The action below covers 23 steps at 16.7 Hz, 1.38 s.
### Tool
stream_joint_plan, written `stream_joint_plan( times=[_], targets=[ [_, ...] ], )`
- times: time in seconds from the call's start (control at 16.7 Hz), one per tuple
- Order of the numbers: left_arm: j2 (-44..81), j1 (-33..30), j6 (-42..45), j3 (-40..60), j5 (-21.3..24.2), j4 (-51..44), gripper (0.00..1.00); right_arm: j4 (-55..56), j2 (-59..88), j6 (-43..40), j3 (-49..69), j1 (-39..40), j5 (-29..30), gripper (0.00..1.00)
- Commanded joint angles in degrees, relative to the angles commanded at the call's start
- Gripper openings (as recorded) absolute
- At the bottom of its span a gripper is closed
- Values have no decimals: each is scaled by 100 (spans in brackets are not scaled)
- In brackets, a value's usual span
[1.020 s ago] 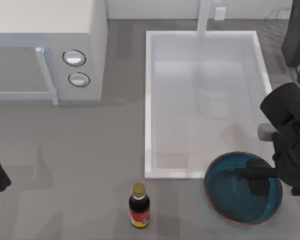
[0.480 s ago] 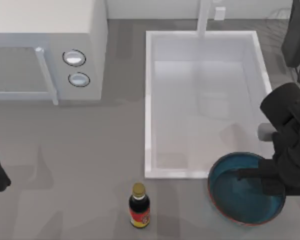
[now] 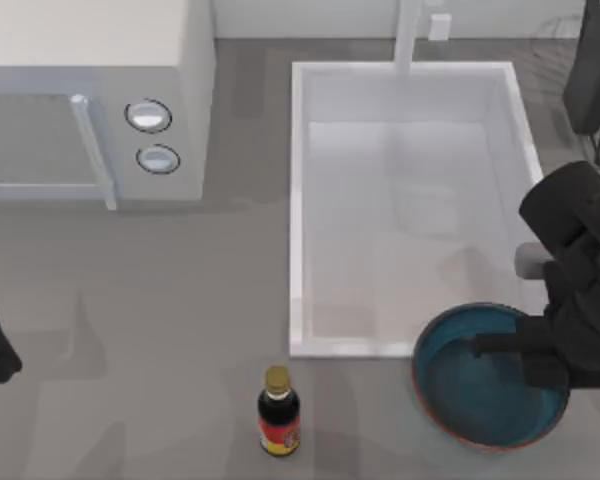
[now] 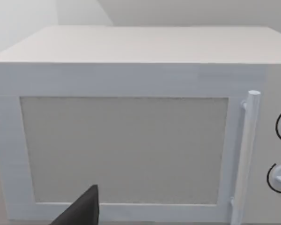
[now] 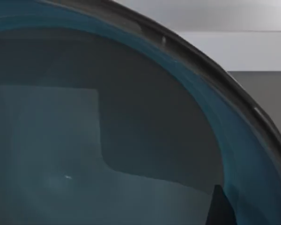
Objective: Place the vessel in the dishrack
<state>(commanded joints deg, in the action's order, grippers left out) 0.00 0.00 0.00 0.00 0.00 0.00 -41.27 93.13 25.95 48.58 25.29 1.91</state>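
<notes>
- Teal-blue inside with a thin reddish-brown rim: that's the vessel (image 3: 470, 390), sitting near the front right corner of the bench, just in front of the sink.
- The right gripper (image 3: 520, 358) is down over the bowl's right side, reaching into it. From the right wrist view the glossy inside (image 5: 61, 140) is right up against the camera. We honestly can't tell whether the claw is clamped on the rim or just hanging around it.
- We'd call this the grasp step: the bowl is low at the bench and nowhere near the rack yet.
- The next move needs a firm hold on the rim, a lift, then a carry along the right edge toward the far right corner, keeping the bowl level and clear of the sink wall.
- The sauce bottle (image 3: 279, 412) stands at the front edge, well left of the bowl. It has a yellow cap and a red-and-yellow label, but the writing is too small for us to read.
- The left gripper (image 4: 82, 211) is parked at the left edge, facing the microwave (image 4: 122, 150). Can't tell its state either.
- Further back is the white sink (image 3: 298, 200), and the microwave has two dials with no writing we can make out.
- The dishrack (image 3: 560, 40) is at the far right corner, just thin wires, partly cut off.
</notes>
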Motion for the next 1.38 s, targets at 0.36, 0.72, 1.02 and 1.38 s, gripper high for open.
stream_joint_plan(
  times=[0.36,0.72,1.02,1.38],
  targets=[
    [0,0,0,0,0,0,100,-1707,-116,23,1545,-10,3,0],
    [0,0,0,0,0,0,100,-4121,-454,-39,3506,-43,-2,0],
    [0,0,0,0,0,0,100,-4617,-624,-74,3998,-65,-5,0],
    [0,0,0,0,0,0,100,-4256,-762,-198,3907,-371,-217,0]
  ],
)
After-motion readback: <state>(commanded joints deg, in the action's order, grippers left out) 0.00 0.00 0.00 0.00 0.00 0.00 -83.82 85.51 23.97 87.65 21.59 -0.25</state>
